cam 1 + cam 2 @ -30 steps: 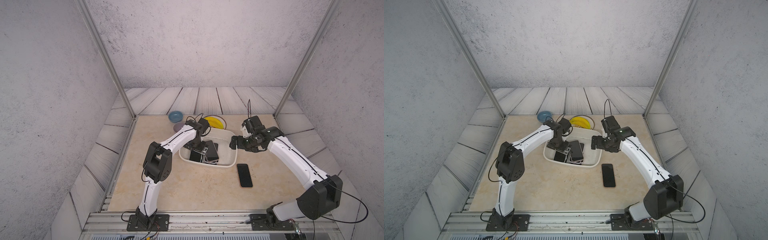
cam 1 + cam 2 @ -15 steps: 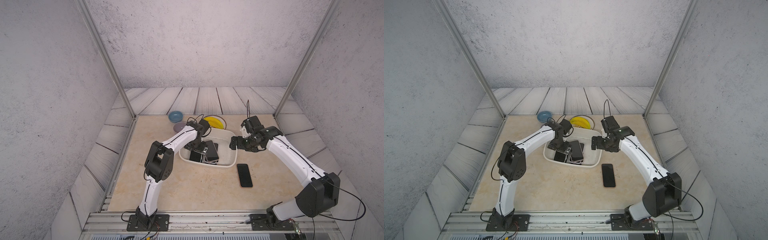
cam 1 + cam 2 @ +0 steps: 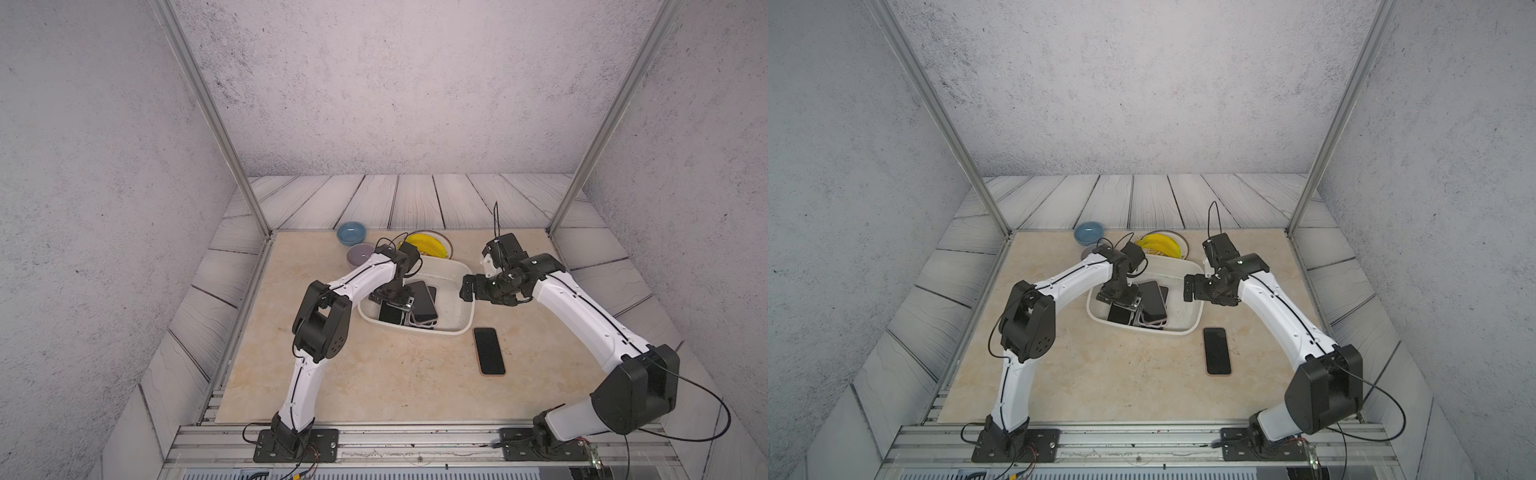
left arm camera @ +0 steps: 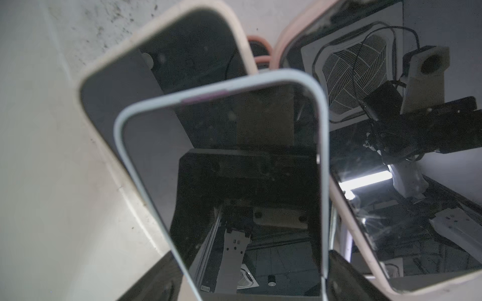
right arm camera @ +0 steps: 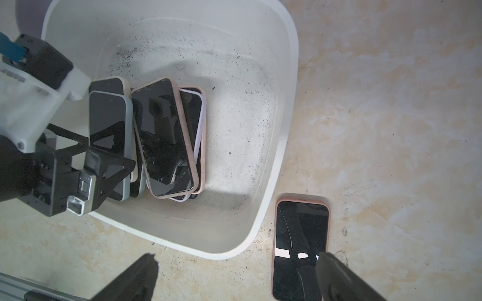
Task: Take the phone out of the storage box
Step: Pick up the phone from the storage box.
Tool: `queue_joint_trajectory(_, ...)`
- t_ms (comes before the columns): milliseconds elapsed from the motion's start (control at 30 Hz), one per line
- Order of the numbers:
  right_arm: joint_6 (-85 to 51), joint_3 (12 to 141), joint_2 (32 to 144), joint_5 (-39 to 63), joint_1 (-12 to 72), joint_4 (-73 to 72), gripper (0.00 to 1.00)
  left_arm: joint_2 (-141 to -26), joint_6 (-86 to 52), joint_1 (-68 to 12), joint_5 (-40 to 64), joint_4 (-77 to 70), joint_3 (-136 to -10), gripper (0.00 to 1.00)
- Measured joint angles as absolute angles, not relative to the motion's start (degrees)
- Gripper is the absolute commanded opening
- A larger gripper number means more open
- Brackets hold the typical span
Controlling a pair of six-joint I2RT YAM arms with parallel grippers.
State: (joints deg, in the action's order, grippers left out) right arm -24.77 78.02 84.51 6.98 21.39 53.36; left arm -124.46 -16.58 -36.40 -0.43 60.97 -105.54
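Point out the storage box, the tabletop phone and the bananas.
storage box (image 3: 451, 305): in a top view, bare floor.
tabletop phone (image 3: 489, 351): in a top view, screen.
bananas (image 3: 426, 244): in a top view, peel.

Your white storage box sits flat on the worktop, bottom all speckled, with a messy pile of phones stacked screen-up inside. One pink-cased phone lies flat just outside its rim.

Speckled grey walls enclose pale plank flooring around a beige marbled tabletop.
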Motion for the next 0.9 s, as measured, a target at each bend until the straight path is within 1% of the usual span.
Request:
queue_joint_trajectory(67, -24.8, 78.0, 84.5, 7.0, 21.3, 53.4, 1.0, -124.5, -16.8, -36.4, -0.5, 61.0, -105.5, 0.76)
queue_joint_trajectory(333, -24.8, 77.7, 84.0, 7.0, 21.3, 53.4, 1.0, -124.2, -17.0, -36.4, -0.7, 61.1, -105.5, 0.7)
queue_joint_trajectory(600, -25.0, 77.8, 84.0, 8.0, 21.2, 53.3, 1.0, -121.6, -16.5, -36.4, -1.7, 63.2, -105.6, 0.7)
queue_joint_trajectory(900, -26.5, 79.7, 84.3, 12.6, 21.2, 51.2, 1.0, -111.4, -16.5, -36.2, -0.8, 66.4, -106.1, 0.7)
